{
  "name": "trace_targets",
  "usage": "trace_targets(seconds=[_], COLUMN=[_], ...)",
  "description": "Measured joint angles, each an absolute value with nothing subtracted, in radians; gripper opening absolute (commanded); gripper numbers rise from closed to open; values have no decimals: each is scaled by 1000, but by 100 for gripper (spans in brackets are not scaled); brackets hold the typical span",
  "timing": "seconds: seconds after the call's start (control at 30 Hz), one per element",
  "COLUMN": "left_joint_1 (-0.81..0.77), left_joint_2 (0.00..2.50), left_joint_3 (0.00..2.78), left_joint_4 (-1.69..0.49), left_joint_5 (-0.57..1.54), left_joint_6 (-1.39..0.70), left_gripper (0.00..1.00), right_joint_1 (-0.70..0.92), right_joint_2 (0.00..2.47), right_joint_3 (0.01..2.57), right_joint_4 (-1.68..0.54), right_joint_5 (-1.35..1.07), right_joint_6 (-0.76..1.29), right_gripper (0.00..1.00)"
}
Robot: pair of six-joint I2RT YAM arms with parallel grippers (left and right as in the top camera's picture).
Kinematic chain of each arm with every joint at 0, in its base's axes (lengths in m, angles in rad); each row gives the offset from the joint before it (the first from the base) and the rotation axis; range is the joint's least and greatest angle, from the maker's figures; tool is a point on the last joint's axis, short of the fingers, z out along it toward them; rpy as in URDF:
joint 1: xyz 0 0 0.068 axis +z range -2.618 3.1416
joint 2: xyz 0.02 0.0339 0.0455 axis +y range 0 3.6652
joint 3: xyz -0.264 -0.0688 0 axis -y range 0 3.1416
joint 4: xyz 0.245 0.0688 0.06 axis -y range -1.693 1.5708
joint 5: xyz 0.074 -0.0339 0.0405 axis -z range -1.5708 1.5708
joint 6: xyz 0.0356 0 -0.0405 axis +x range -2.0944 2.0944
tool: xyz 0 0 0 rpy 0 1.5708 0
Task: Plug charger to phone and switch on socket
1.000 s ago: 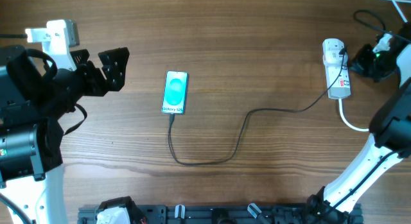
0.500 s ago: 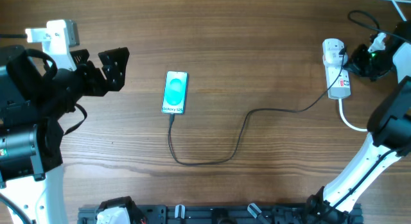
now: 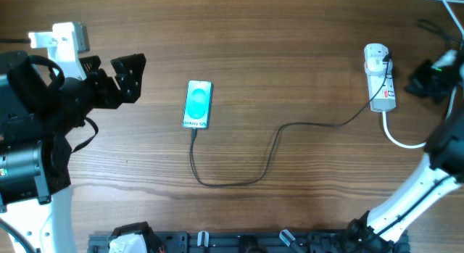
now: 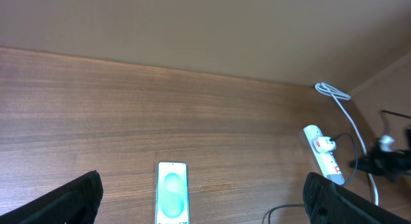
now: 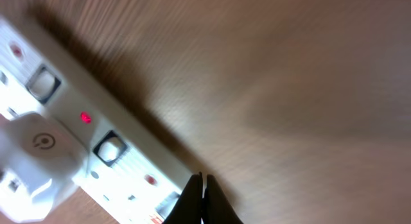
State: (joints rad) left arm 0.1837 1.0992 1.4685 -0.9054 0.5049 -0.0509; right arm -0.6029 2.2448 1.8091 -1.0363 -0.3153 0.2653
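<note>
Arms sit at opposite ends of the wooden table [image 3: 290, 35]. We see the left gripper [image 3: 130, 79] at the left side, pointing right, jaws spread wide, well apart from the phone [image 3: 198, 104], which lies face up left of centre. The right gripper [image 5: 201, 182], jaws pressed together, hangs near the right side of the white socket [image 3: 379, 83]. The charger [image 3: 272, 148] runs from the socket to the phone's lower edge; we cannot tell whether its tip is seated. The right wrist view is blurred, and the frame edge cuts off the right arm.
</note>
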Motion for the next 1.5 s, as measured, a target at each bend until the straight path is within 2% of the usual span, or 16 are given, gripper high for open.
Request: trace_targets(seconds=[0.13, 0.23, 0.3, 0.37, 0.4, 0.43, 0.53, 0.67, 0.8, 0.97, 1.07, 1.13, 1.3, 1.5], left_joint_1=[184, 184, 184, 184, 184, 184, 184, 184, 184, 184, 184, 184, 184, 184], left_joint_2=[1099, 1099, 1099, 1100, 1099, 1100, 1100, 1100, 1100, 1100, 1100, 1100, 1100, 1100], left_joint_3=[1468, 1468, 1468, 1468, 1468, 1468, 1468, 1468, 1468, 1468, 1468, 1468, 1468, 1468], left_joint_4=[-905, -905, -906, -906, -907, -906, -905, -905, -905, -905, -905, -905, -906, -905], left_joint_5=[505, 505, 505, 505, 505, 505, 505, 505, 505, 505, 505, 505, 501, 501], left_joint_6=[-51, -51, -51, -51, -51, -51, -51, -51, -51, -51, -51, -51, -54, -54], left_gripper=[100, 100, 100, 100, 100, 100, 100, 100, 100, 100, 100, 100, 100, 100], right_joint_1=[-739, -684, -574, -428, -357, -278, -189, -179, -178, -152, -151, -145, -49, 69], right_joint_2=[1954, 1661, 1473, 1325, 1266, 1188, 1084, 1015, 1008, 1010, 994, 925, 574, 307], right_joint_3=[1811, 1834, 1843, 1843, 1843, 1843, 1847, 1848, 1848, 1782, 1650, 1431, 830, 367], right_joint_4=[-1050, -1077, -1126, -1190, -1216, -1261, -1400, -1608, -1585, -1532, -1372, -1187, -649, -164], right_joint_5=[-487, -605, -646, -628, -612, -598, -577, -552, -435, -393, -391, -392, -396, -373], right_joint_6=[220, 150, 88, 46, 34, 23, 29, 105, 130, 23, -60, -132, -174, -185], right_gripper=[5, 11, 34, 68, 100, 100, 100, 100, 100, 100, 100, 100, 100, 100])
